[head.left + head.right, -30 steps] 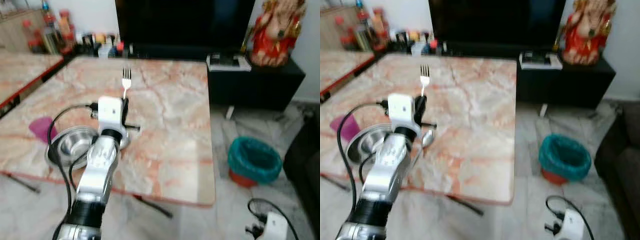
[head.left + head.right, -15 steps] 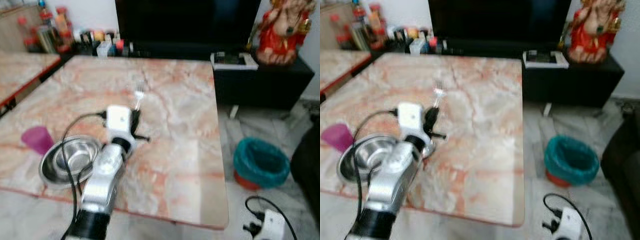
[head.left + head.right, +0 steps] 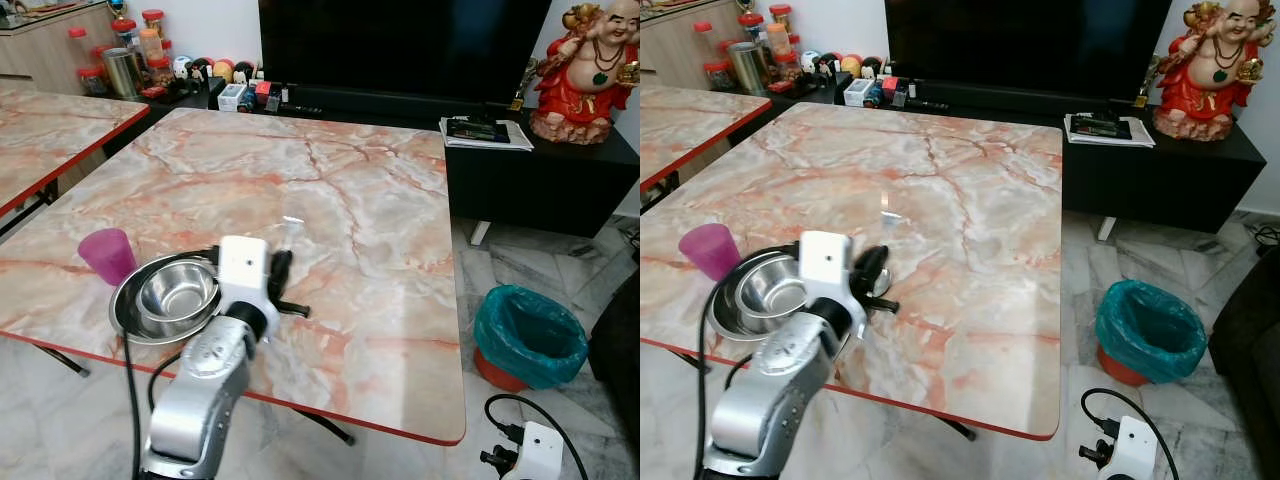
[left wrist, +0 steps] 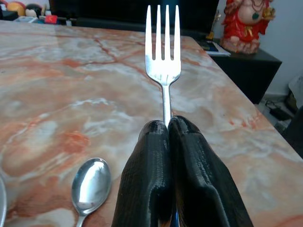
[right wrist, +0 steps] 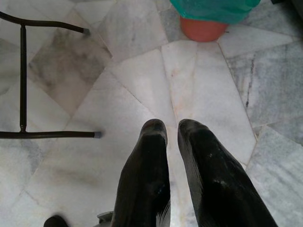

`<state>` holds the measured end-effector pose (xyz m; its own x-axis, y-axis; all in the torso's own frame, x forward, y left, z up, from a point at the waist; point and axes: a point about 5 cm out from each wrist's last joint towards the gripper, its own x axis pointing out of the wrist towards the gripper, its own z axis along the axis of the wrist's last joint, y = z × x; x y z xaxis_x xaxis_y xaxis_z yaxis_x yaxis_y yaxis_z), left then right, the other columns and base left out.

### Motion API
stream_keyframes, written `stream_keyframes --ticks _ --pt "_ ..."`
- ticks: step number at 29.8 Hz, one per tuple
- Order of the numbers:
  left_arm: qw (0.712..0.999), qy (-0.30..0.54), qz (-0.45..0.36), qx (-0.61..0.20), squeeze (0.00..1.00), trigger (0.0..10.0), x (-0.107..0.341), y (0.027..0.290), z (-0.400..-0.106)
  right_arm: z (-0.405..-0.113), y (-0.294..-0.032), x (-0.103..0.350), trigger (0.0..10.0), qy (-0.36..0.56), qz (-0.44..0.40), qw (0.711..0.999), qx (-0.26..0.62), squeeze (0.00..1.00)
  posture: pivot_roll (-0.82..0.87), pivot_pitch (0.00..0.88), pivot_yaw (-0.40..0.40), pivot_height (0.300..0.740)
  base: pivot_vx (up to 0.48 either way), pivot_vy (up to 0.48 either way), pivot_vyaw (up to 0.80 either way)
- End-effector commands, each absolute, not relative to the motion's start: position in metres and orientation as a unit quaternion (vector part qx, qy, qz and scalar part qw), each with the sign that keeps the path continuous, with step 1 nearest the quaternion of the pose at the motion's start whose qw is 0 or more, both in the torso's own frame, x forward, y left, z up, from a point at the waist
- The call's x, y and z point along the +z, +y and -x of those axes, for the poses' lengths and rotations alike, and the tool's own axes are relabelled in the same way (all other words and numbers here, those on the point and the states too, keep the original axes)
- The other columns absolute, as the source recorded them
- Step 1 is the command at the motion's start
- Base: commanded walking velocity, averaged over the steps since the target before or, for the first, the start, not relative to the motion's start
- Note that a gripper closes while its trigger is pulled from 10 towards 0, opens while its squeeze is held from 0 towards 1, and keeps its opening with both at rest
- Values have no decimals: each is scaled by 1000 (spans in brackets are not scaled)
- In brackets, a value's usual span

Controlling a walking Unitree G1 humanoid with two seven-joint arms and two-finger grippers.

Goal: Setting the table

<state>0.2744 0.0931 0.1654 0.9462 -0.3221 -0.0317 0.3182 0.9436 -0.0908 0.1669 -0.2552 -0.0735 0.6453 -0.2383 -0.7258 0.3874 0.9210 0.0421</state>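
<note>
On the marble worktop (image 3: 380, 230), a purple cup (image 3: 107, 255) is standing left of a steel bowl (image 3: 172, 292). Just right, the left pincer (image 4: 169, 124) is pinching a fork (image 4: 163, 56) above a spoon (image 4: 91, 183). The right pincer (image 5: 172, 128), slightly parted and empty, is hanging over the floor (image 5: 142, 71).

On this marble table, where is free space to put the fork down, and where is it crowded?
The left gripper holds the fork over the marble table. Bare marble stretches ahead toward the black TV stand and to the right, up to the table's edge. The near-left corner is crowded: steel bowl, purple cup, spoon.
</note>
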Motion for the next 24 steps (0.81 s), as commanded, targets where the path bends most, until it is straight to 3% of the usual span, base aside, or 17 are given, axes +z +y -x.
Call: stream_keyframes --ticks 1,11,17,24 --pt "990 23 20 -137 0 10000 166 103 -283 -169 -256 -72 10000 383 -96 902 -173 0 62 40 -19 740 0 0 0" --pt "991 45 -64 -106 0 10000 155 160 -285 -170 -257 -72 10000 383 -94 902 -176 0 63 49 -20 740 0 0 0" --pt "986 77 -70 -132 0 10000 148 162 -279 -170 -256 -72 10000 384 -94 902 -175 0 64 50 -24 740 0 0 0" --pt "982 91 -3 -165 0 10000 150 144 -271 -172 -257 -71 10000 384 -92 902 -173 0 67 52 -29 740 0 0 0"
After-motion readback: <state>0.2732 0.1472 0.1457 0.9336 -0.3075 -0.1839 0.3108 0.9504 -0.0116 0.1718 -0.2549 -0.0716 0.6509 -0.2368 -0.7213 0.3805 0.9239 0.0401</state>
